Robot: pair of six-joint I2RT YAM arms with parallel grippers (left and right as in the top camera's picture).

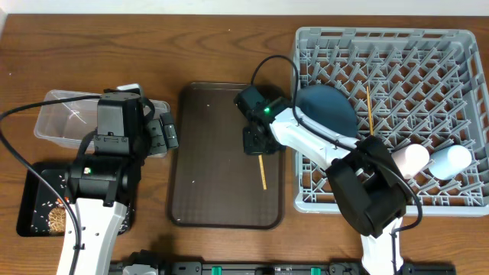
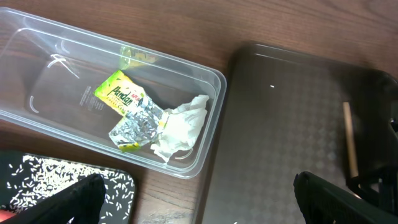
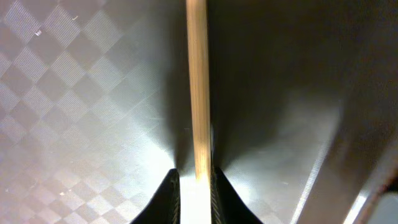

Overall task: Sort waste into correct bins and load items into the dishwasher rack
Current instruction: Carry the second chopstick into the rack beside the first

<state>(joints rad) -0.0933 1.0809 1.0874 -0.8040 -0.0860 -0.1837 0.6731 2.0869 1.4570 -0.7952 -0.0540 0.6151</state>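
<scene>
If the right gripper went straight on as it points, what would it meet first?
Probably the brown serving tray: the right gripper, jaws shut on a chopstick, points down at its floor.

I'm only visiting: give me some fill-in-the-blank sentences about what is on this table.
The right gripper pinches a wooden ____ lying on the brown serving tray.
The crumpled wrapper lies inside the clear plastic ____.
The blue plate sits in the grey dishwasher ____.
Missing words: chopstick; tub; rack.

White-shelled arms (image 1: 313, 141) with black joint housings, looping black cables (image 1: 275, 65), small green lights (image 1: 267, 110).
</scene>
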